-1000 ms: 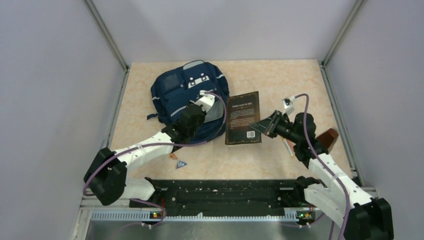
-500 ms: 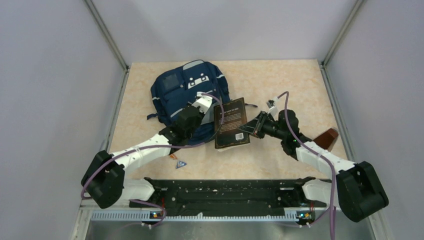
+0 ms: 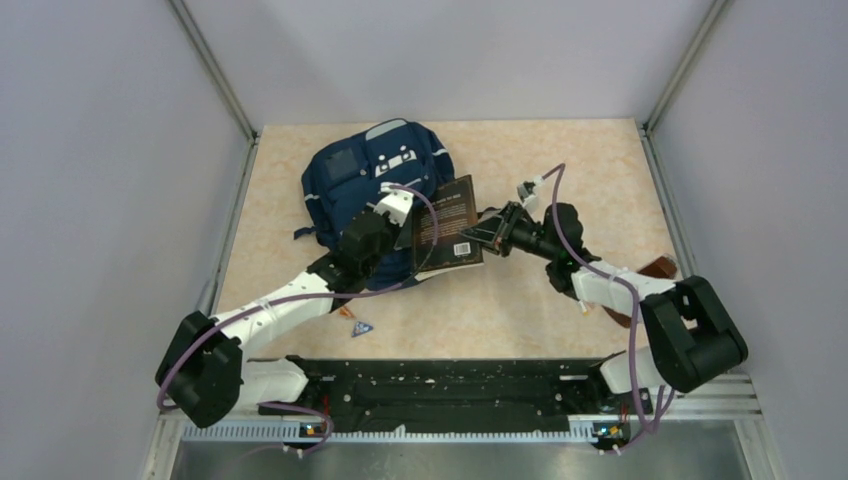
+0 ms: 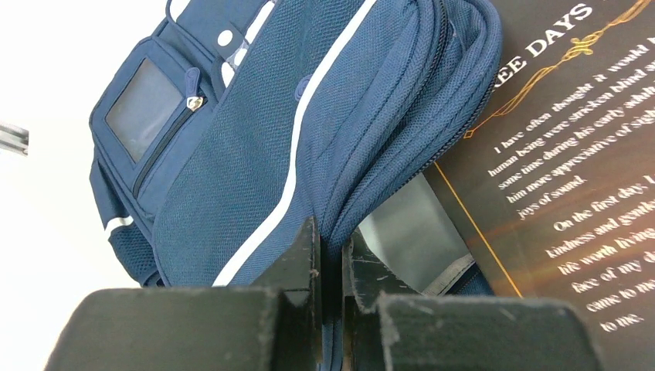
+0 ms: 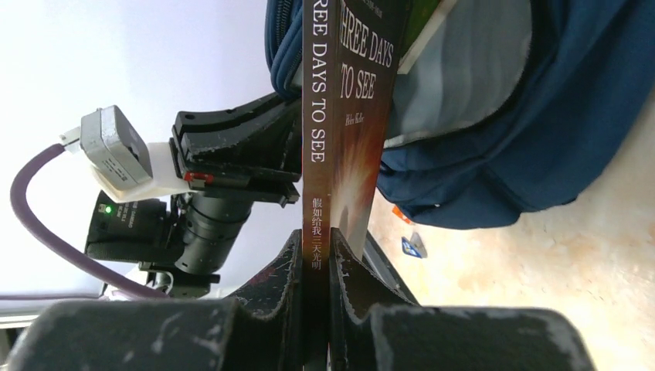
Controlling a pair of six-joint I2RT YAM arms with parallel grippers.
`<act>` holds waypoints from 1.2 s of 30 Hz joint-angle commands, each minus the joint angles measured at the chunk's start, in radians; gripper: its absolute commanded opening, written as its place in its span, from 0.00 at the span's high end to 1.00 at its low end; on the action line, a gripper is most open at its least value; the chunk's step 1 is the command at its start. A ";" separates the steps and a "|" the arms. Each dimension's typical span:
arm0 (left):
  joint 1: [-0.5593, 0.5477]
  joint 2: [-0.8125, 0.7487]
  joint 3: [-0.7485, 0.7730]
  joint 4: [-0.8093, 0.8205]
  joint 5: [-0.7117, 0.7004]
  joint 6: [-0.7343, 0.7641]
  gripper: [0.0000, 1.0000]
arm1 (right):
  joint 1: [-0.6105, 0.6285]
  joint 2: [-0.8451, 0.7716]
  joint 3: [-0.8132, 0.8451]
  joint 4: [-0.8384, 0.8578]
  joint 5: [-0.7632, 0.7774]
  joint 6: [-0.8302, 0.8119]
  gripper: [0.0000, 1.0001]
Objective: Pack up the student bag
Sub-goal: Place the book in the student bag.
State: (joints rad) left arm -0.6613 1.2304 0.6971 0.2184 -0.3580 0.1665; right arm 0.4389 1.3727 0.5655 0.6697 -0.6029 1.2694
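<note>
Noted: left gripper (image 4: 328, 247) clenched on student bag (image 4: 247, 147) rim fabric; right gripper (image 5: 315, 246) grasping book (image 5: 363, 131) spine. Book's leading edge hidden behind rim; title cropped.

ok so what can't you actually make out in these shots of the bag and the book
- Inside of the navy blue fabric backpack: top view, covered by the dark brown book with white lettering and the left gripper; left wrist shows only a grey lining strip.
- Brown object at far right: top view, mostly behind the right arm; unidentifiable.
- Small blue triangular item: top view, too small to identify.
</note>
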 commanded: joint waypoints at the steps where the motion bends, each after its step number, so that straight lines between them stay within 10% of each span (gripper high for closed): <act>1: 0.003 -0.058 0.008 0.163 0.063 -0.042 1.00 | 0.020 0.047 0.081 0.174 -0.026 0.050 1.00; 19: 0.010 -0.056 0.017 0.155 0.073 -0.043 1.00 | 0.035 0.315 0.239 0.303 -0.078 0.093 1.00; 36: 0.017 -0.034 0.026 0.158 0.090 -0.033 1.00 | 0.069 0.546 0.462 -0.040 -0.083 -0.116 1.00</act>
State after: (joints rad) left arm -0.6430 1.2259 0.6930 0.2245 -0.3141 0.1585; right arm 0.4873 1.8843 0.9539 0.6399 -0.6579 1.1957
